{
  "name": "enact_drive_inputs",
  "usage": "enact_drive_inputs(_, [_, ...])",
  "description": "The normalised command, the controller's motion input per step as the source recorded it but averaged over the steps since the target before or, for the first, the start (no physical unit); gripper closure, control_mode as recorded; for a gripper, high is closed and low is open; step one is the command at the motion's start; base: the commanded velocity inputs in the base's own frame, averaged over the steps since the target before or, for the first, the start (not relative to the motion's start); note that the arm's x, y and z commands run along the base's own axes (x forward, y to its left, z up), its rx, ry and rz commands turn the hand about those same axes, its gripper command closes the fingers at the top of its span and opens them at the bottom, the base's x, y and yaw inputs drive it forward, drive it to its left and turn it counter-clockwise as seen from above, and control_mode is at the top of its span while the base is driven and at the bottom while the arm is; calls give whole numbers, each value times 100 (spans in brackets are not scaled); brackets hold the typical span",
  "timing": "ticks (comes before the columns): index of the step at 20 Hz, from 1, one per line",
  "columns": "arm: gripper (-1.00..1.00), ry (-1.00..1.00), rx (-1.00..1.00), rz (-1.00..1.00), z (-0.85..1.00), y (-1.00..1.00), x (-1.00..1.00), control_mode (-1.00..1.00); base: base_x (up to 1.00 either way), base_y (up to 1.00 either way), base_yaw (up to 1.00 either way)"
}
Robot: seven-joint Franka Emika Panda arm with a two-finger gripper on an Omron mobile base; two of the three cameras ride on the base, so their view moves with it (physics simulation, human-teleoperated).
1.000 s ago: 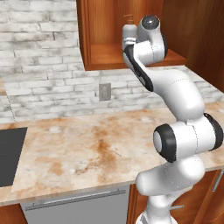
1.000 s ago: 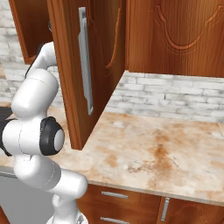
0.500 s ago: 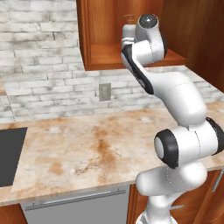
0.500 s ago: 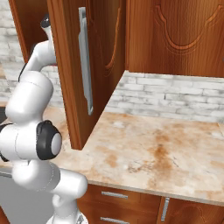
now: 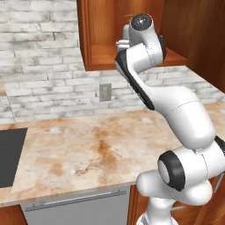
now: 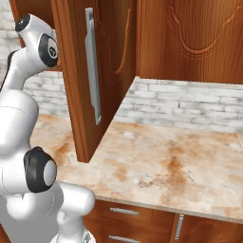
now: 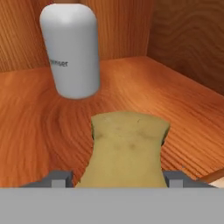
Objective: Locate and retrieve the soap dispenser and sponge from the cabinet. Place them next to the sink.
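In the hand view the yellowish-olive sponge (image 7: pixel 129 146) is held above the cabinet's shelf board (image 7: pixel 183 113). It sits right between the tips of my gripper (image 7: pixel 118 178), which is closed on it. Behind the sponge, to its upper left, the pale grey-white soap dispenser (image 7: pixel 72 50) stands upright near the back corner; its top is cut off by the frame. From the left base view my arm reaches up into the open reddish-brown cabinet (image 5: pixel 105 59). The dark sink (image 5: pixel 9 154) lies at the counter's far left.
The cabinet's open door (image 6: pixel 97 71), with a long metal handle (image 6: pixel 92 66), stands out over the counter beside my arm. Below runs a speckled stone counter (image 5: pixel 88 151) with a brick wall and a wall socket (image 5: pixel 105 92) behind. A grey drawer front (image 5: pixel 79 206) sits under the counter.
My arm has drawn back partway out of the cabinet over the last second. The counter and the cabinet door have not moved.
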Motion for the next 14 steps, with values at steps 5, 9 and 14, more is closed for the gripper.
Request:
enact_drive_inputs(5, [100,-6,0,-8,0,38,-94,-100,0,0,0])
enact_drive_inputs(9, [100,-5,1,-1,4,39,-96,-100,0,0,0])
enact_drive_inputs(14, [100,0,2,3,-5,52,-73,-100,0,0,0])
